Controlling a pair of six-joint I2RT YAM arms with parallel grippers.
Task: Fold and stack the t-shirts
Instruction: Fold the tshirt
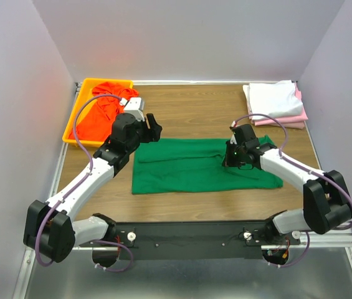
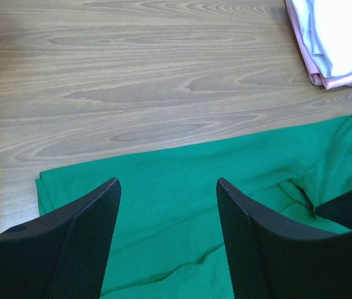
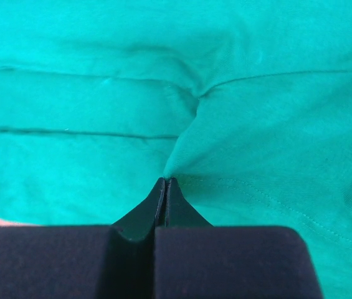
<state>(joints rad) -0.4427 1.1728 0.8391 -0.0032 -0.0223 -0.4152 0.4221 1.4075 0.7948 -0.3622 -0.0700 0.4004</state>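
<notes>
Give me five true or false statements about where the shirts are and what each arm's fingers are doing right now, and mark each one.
1. The green t-shirt lies spread on the table between the two arms. True.
2. The right arm's fingers are open above the cloth. False: they are shut, pinching a fold of the green t-shirt.
3. The orange-red t-shirt lies in the yellow tray. True.
4. The left arm's fingers grip the green t-shirt. False: they are open over it with nothing between them.
5. The white t-shirt lies under the pink t-shirt. False: the white one is on top.
</notes>
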